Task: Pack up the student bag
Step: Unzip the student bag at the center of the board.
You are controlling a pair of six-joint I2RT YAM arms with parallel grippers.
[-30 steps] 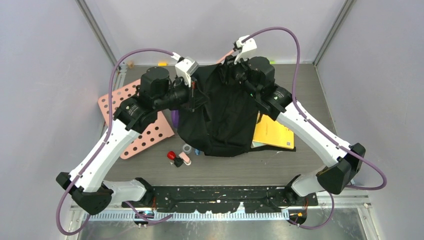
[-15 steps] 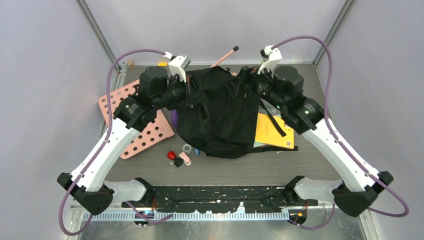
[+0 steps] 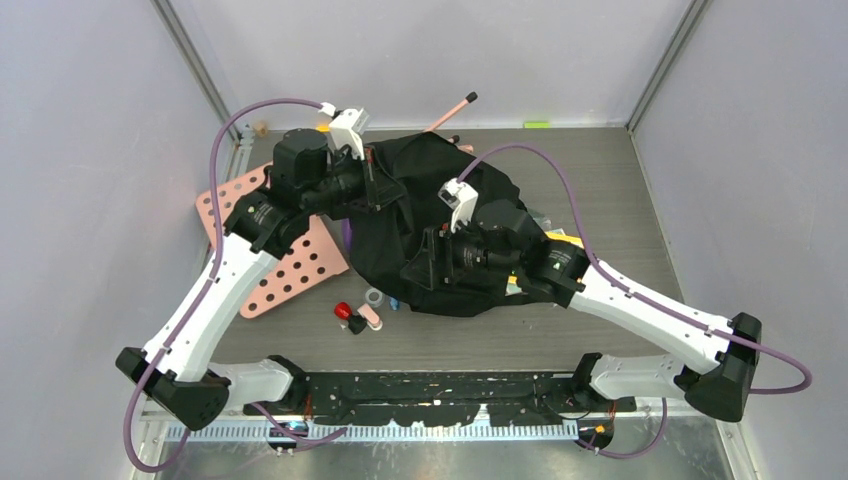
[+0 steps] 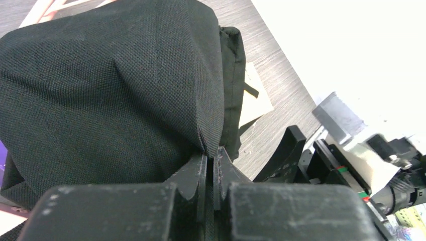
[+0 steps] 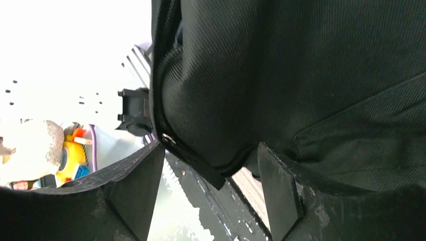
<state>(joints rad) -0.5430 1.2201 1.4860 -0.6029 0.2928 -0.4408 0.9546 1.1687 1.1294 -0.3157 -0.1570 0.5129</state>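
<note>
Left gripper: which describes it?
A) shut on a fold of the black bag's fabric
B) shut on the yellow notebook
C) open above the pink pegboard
A: in the left wrist view the left gripper has its jaws pinched together on a fold of the student bag.

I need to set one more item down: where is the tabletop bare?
Bare: the far right corner of the table, between the student bag and the right wall; also the near strip in front of the bag. Crowded: the left, with the pink pegboard and small items at the bag's near edge.
</note>
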